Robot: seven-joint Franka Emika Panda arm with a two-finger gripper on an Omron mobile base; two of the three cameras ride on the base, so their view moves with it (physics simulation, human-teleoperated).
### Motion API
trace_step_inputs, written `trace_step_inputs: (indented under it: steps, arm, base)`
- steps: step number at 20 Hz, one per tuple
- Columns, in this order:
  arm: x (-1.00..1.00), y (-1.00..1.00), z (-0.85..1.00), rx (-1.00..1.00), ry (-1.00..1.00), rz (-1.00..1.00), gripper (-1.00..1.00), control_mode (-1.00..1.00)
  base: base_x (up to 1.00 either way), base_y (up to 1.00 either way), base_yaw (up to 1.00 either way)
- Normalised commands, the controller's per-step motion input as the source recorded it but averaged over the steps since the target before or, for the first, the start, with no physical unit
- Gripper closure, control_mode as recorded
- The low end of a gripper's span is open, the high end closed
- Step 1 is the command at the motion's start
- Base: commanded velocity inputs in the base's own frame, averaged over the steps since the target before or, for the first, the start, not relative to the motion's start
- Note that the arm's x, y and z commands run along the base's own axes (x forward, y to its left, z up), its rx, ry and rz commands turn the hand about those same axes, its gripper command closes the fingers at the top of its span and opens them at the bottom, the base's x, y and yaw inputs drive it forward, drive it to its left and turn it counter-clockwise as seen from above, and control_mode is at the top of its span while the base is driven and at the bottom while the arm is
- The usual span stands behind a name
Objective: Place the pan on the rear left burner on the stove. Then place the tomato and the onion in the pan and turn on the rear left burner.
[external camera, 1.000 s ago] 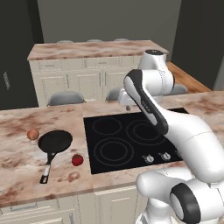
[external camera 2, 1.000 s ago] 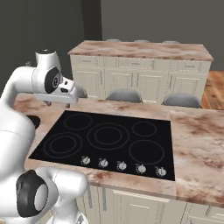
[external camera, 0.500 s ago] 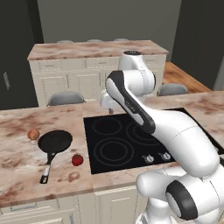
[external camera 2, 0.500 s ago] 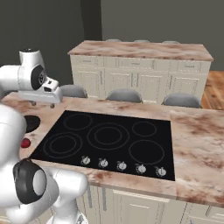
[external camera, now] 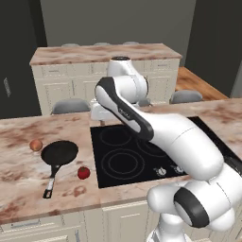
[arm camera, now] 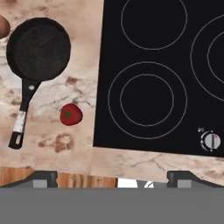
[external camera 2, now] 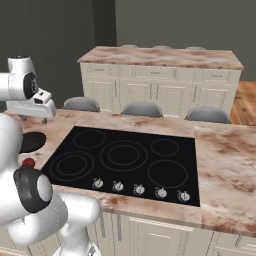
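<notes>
The black pan (arm camera: pixel 38 48) lies on the marble counter left of the stove (arm camera: pixel 192 127), its long handle pointing toward the counter's front edge. The red tomato (arm camera: pixel 70 114) rests just right of the handle. The orange-tan onion (arm camera: pixel 2 26) sits at the pan's far left side. The rear left burner (arm camera: pixel 153 17) is a bare thin circle. My gripper (arm camera: pixel 111 178) hangs high over the stove's left edge, open wide and holding nothing. From the left base view, the pan (external camera: pixel 59 153), tomato (external camera: pixel 83 173) and onion (external camera: pixel 36 145) lie left of and below my gripper (external camera: pixel 100 118).
A row of silver knobs (external camera 2: pixel 139 189) runs along the stove's front edge. Grey stools (external camera 2: pixel 142 109) stand behind the counter, with a kitchen island (external camera: pixel 104 53) beyond them. My own arm arches over the cooktop's left half.
The arm has swung left, from above the cooktop's back to over its left edge near the pan. The jaws stay open. The pan, tomato and onion have not moved.
</notes>
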Motion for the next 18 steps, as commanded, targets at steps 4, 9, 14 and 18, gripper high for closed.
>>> trace_step_inputs:
  steps: [4,9,14,18]
  arm:
    - [0.00,0.50,-0.24,0.00,0.00,0.00,-1.00,-1.00]
    - [0.00,0.45,-0.26,0.00,0.00,-0.01,-1.00,-1.00]
    - [0.00,0.41,-0.21,0.00,0.00,-0.01,-1.00,-1.00]
    - [0.00,0.41,-0.21,0.00,0.00,-0.02,-1.00,-1.00]
  base:
    - [0.00,0.00,0.00]
    - [0.00,0.00,0.00]
    - [0.00,0.00,0.00]
    - [0.00,0.00,0.00]
